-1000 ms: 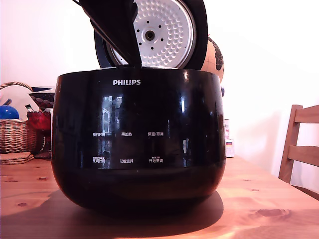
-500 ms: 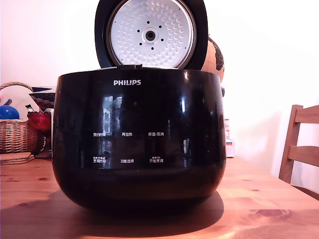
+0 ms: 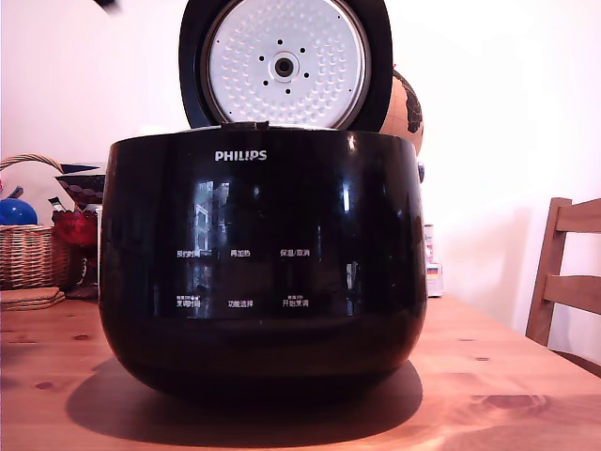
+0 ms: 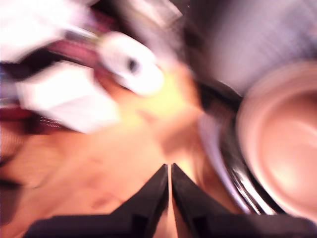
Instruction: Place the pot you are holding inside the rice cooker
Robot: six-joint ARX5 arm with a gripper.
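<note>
The rice cooker [image 3: 263, 263] fills the exterior view, glossy black with white labels. Its lid [image 3: 285, 64] stands open and shows the dimpled silver plate. The cooker's wall hides its inside in this view. The wrist view is badly blurred. In it my gripper [image 4: 169, 173] is shut, the two black fingers [image 4: 151, 191] meeting with nothing between them. It hangs over the wooden table beside the cooker. Off to one side a round pale hollow with a bright rim, the pot [image 4: 285, 144], sits within a dark ring. A dark scrap of the arm [image 3: 105, 4] shows at the exterior view's top left.
A wicker basket [image 3: 28, 256] with a blue ball and a red glass object stand at the exterior view's left. A wooden chair [image 3: 568, 277] is at its right. The wooden table [image 3: 507, 376] carries the cooker. Blurred white objects [image 4: 69, 101] lie on it in the wrist view.
A second ago the black arm hung over the cooker's opening in front of the lid. It has since withdrawn up and to the exterior view's left. The cooker stays put.
</note>
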